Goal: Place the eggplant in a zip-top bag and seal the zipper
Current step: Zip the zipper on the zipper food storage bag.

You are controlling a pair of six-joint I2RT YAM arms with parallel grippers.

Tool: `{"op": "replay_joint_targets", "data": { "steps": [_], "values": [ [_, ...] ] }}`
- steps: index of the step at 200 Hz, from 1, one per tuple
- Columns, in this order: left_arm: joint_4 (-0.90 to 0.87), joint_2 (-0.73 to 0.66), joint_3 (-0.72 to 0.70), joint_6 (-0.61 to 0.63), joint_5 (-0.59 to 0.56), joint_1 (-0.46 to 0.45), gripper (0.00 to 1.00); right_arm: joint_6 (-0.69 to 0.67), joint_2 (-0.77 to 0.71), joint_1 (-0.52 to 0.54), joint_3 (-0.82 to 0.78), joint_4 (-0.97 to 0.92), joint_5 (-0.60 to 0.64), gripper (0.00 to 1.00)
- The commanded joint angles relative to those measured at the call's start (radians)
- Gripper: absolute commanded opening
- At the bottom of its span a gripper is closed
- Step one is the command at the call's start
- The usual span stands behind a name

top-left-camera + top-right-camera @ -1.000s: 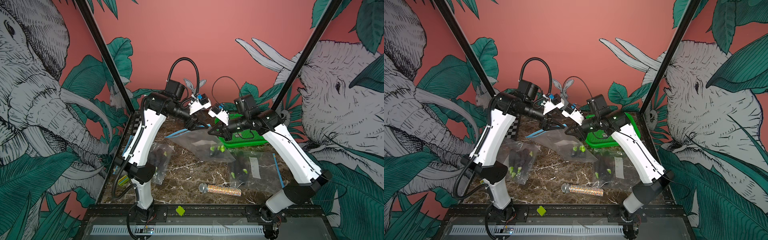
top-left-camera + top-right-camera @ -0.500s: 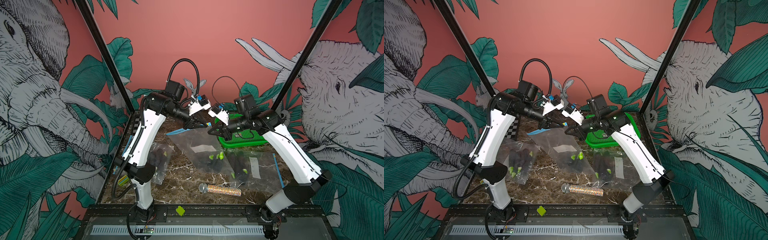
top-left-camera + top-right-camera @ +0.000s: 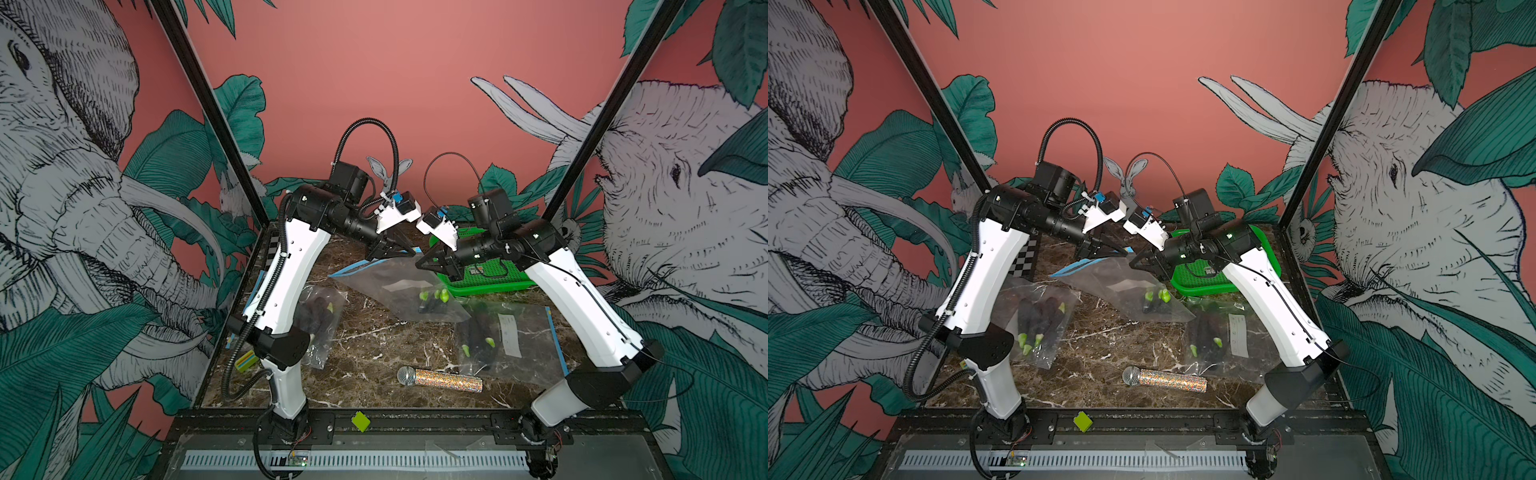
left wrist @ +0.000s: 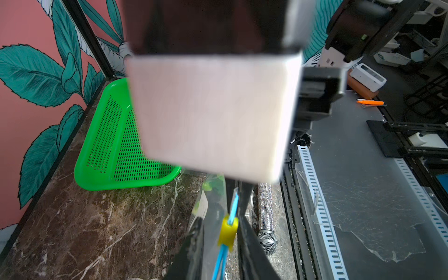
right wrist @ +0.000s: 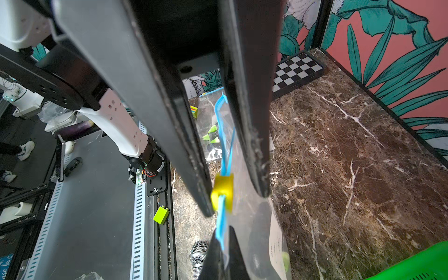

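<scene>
Limp, slippery zip-top bag (image 3: 399,289): my right tool (image 3: 419,263) pinches its zipper edge (image 5: 221,226), my left tool (image 3: 409,251) sits narrow astride the rigid slider (image 5: 222,191), which I judge the best hold

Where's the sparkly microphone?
In both top views the glittery silver-headed microphone lies on the brown marble table near its front edge, between the arm bases, by a clear plastic bag of eggplants.

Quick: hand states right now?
Left hand: open, straddling the yellow slider, not clamped.
Right hand: closed on the blue zipper strip.
</scene>
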Motion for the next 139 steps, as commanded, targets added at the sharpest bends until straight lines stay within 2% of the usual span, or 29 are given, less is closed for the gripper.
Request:
{"op": "replay_joint_targets", "data": {
  "steps": [1, 20, 82, 104, 139],
  "values": [
    [-0.056, -0.044, -0.008, 0.046, 0.037, 0.000, 0.27, -0.012, -0.002, -0.005, 0.003, 0.024, -0.011, 0.00],
    [-0.064, -0.037, -0.008, 0.049, 0.031, -0.003, 0.31, -0.010, 0.000, -0.005, 0.006, 0.023, -0.013, 0.00],
    [-0.048, -0.027, -0.003, 0.046, 0.039, -0.012, 0.30, -0.004, 0.002, -0.005, 0.003, 0.027, -0.022, 0.00],
    [-0.047, -0.028, -0.002, 0.046, 0.033, -0.013, 0.24, -0.002, 0.003, -0.006, 0.001, 0.031, -0.021, 0.00],
    [-0.049, -0.029, -0.003, 0.046, 0.021, -0.013, 0.04, -0.006, 0.007, -0.006, 0.000, 0.030, -0.019, 0.00]
  ]
}}
